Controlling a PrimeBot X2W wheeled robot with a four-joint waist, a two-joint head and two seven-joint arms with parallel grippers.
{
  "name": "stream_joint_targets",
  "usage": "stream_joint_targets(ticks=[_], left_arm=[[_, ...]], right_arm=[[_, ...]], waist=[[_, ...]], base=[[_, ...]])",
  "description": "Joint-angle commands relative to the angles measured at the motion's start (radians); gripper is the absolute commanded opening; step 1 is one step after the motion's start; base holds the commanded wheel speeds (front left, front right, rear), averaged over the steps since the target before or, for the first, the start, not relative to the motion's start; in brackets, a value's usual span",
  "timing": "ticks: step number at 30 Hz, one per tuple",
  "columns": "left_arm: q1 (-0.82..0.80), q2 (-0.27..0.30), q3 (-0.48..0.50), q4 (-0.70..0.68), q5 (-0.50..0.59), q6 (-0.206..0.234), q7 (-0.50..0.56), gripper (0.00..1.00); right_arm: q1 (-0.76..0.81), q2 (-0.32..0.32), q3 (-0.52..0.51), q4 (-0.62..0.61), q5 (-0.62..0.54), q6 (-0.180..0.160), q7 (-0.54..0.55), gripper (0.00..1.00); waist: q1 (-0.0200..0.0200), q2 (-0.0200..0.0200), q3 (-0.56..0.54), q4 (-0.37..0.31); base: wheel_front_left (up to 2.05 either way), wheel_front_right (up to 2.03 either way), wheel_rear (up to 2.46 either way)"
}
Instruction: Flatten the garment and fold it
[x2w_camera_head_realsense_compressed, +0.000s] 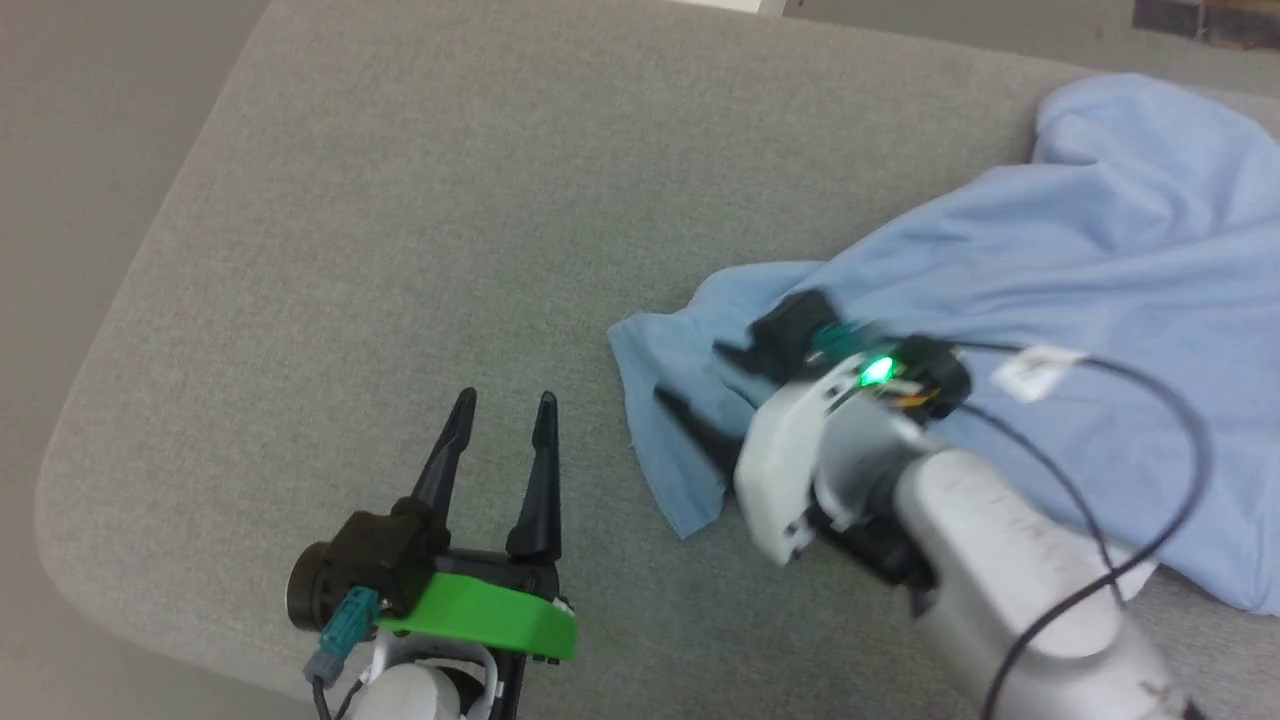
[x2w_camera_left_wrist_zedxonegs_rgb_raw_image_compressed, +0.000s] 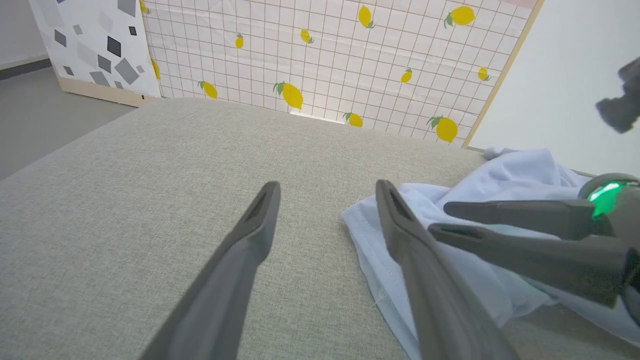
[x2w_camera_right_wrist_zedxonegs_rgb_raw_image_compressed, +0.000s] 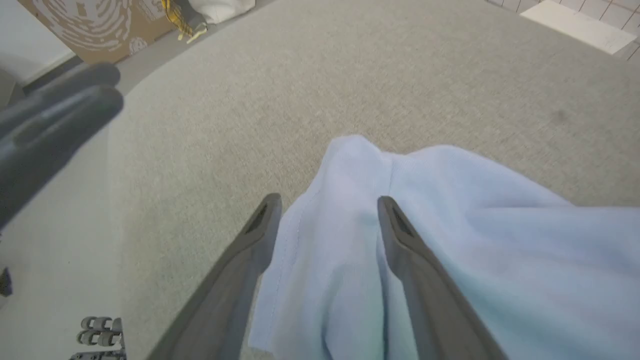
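Garment (x2w_camera_head_realsense_compressed: 1050, 260) crumpled; cable tag (x2w_camera_head_realsense_compressed: 1035, 370) too blurred to read.

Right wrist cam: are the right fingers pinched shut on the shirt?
No, the right gripper has its fingers spread wide apart, with the blue shirt lying unclamped between them.

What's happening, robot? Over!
Left gripper open over bare cushion. Right gripper open at garment edge. Garment crumpled, unfolded. Right arm's cable hangs over it.

I am seeing the garment (x2w_camera_head_realsense_compressed: 1100, 260), a light blue T-shirt, lying crumpled and unfolded across the right half of the head view, its stitched edge reaching toward centre, a bunched lump rising at upper right.
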Motion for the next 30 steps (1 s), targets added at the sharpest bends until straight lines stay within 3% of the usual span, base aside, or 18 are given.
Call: stream_joint_targets(ticks=[1, 8, 11, 16, 20, 25, 30], left_arm=[[0.000, -0.002, 0.006, 0.003, 0.002, -0.004, -0.005, 1.00], [0.048, 0.029, 0.032, -0.006, 0.012, -0.003, -0.005, 1.00], [0.068, 0.042, 0.039, -0.015, 0.013, -0.001, -0.005, 1.00], [0.097, 0.048, 0.029, -0.040, 0.027, 0.015, -0.003, 1.00], [0.112, 0.052, 0.025, -0.055, 0.035, 0.027, 0.003, 1.00], [0.109, 0.059, 0.026, -0.084, 0.041, 0.036, 0.011, 1.00], [0.007, 0.084, -0.017, -0.125, 0.070, -0.005, 0.074, 1.00]], right_arm=[[-0.007, -0.013, -0.032, -0.030, 0.016, -0.002, -0.020, 1.00], [0.134, -0.081, -0.320, -0.217, -0.063, -0.002, -0.112, 1.00], [0.247, -0.063, -0.471, -0.306, -0.120, -0.002, -0.145, 1.00], [0.481, 0.021, -0.683, -0.469, -0.206, -0.002, -0.204, 1.00], [0.626, 0.053, -0.788, -0.528, -0.209, -0.002, -0.266, 1.00], [0.701, 0.055, -0.836, -0.504, -0.113, -0.002, -0.328, 1.00], [0.665, 0.055, -0.862, -0.523, -0.108, -0.002, -0.357, 1.00]], waist=[[0.0000, 0.0000, -0.041, -0.039], [0.0000, 0.0000, -0.118, -0.125], [0.0000, 0.0000, -0.133, -0.158], [0.0000, 0.0000, -0.134, -0.208], [0.0000, 0.0000, -0.124, -0.240], [0.0000, 0.0000, -0.104, -0.284], [0.0000, 0.0000, -0.072, -0.310]], base=[[0.00, 0.00, 0.00], [0.00, 0.00, 0.00], [0.00, 0.00, 0.00], [0.00, 0.00, 0.00], [0.00, 0.00, 0.00], [0.00, 0.00, 0.00], [0.00, 0.00, 0.00]])
